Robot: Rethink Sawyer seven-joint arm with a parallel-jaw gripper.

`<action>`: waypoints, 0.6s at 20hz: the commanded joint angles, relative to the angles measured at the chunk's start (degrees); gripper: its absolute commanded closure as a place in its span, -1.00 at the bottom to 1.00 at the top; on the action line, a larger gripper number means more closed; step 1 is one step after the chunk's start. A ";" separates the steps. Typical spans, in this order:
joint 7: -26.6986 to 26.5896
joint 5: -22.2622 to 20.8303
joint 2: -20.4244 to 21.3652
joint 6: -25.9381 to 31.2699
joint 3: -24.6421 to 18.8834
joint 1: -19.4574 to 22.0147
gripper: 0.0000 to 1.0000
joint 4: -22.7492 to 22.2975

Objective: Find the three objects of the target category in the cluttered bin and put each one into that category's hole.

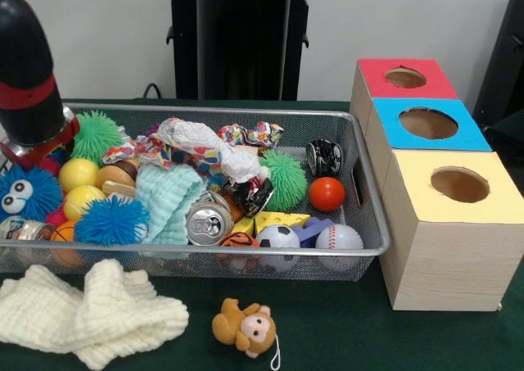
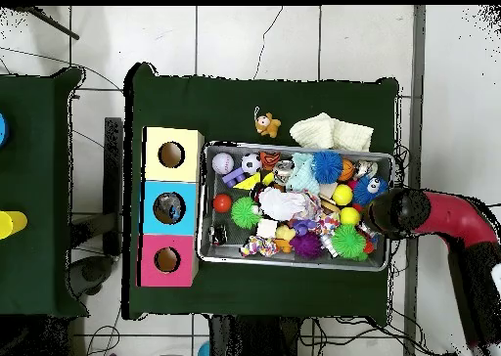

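A wire mesh bin (image 1: 372, 215) holds a heap of toys and scraps. Near its right end lie an orange ball (image 1: 327, 193), a baseball (image 1: 338, 237), a soccer ball (image 1: 278, 237) and a black can (image 1: 324, 156). A crushed silver can (image 1: 207, 222), a mint cloth (image 1: 168, 199) and a green spiky ball (image 1: 284, 177) fill the middle. Two yellow balls (image 1: 78, 174) and a blue spiky ball (image 1: 110, 219) lie at the left. My gripper (image 1: 37, 137) hangs low over the bin's left end, under the black wrist; nothing shows in its hold.
Three wooden boxes stand beside the bin, each with a round hole on top: red (image 1: 405, 78), blue (image 1: 427, 123), yellow (image 1: 459, 184). On the green table outside the bin lie a cream cloth (image 1: 90, 309) and a small monkey plush (image 1: 246, 326).
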State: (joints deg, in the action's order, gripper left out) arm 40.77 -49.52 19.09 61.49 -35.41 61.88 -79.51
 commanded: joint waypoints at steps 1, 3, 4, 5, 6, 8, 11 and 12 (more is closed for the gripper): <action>-12.83 7.95 -4.32 -5.65 -8.00 6.44 -1.00 -12.13; -12.64 10.18 -4.56 -6.64 -10.23 8.40 -1.00 -14.45; -12.61 10.91 -4.78 -7.11 -11.03 9.28 -1.00 -15.37; -12.58 11.58 -5.17 -7.52 -11.83 10.03 -1.00 -16.04; -12.51 12.03 -5.50 -7.92 -12.42 10.61 -1.00 -16.58; -12.22 12.85 -6.12 -8.76 -13.56 11.63 -1.00 -17.59; -12.07 13.24 -6.90 -9.32 -14.57 12.51 -1.00 -18.17; -12.09 13.23 -7.17 -9.31 -14.73 12.69 -1.00 -18.21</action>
State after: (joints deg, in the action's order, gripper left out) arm 40.77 -38.51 16.63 54.03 -43.86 75.71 -90.06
